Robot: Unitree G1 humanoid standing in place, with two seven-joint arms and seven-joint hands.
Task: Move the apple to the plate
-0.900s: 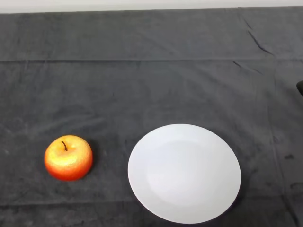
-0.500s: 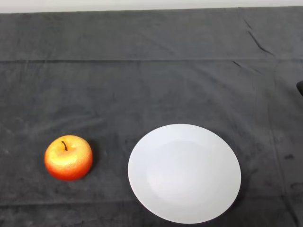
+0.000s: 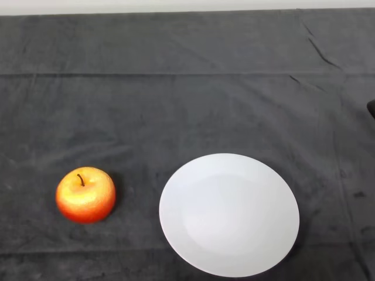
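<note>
A red and yellow apple (image 3: 85, 195) with a dark stem sits upright on the dark cloth at the lower left of the head view. A round white plate (image 3: 229, 215) lies on the cloth to the apple's right, a short gap apart from it. Nothing lies on the plate.
The dark cloth (image 3: 187, 105) covers the whole table, with creases at the far right. The table's far edge runs along the top of the view. A small dark object (image 3: 371, 108) shows at the right edge.
</note>
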